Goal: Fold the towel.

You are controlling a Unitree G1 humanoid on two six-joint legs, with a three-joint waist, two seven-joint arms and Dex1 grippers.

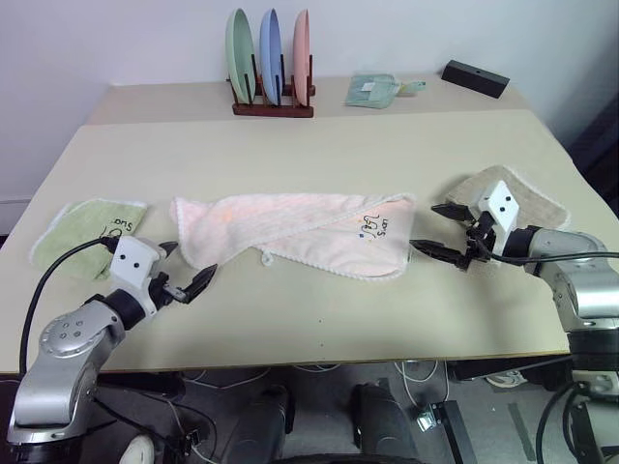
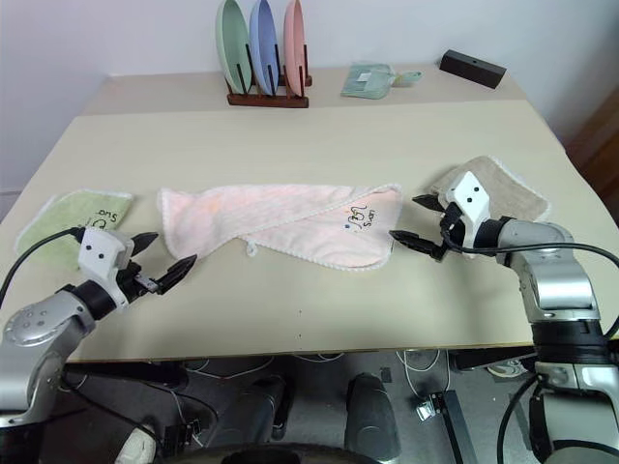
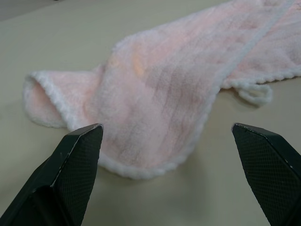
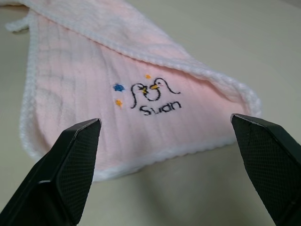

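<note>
Left tool: wide open, empty, just off the towel end.
Right tool: wide open, empty, near logo corner, perhaps not touching.
Arms: low over desk, angled inward.

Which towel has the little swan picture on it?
The pink towel in the middle, between the two grippers. The green towel carries only dark print, and the beige towel looks plain.

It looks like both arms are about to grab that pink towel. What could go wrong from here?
The pink towel is already doubled over unevenly, so the left gripper, jaws open, might pinch one layer and drag the fold askew. The right gripper, also open, sits beside the beige towel and could snag it. The small loop could catch as the cloth lifts.
</note>
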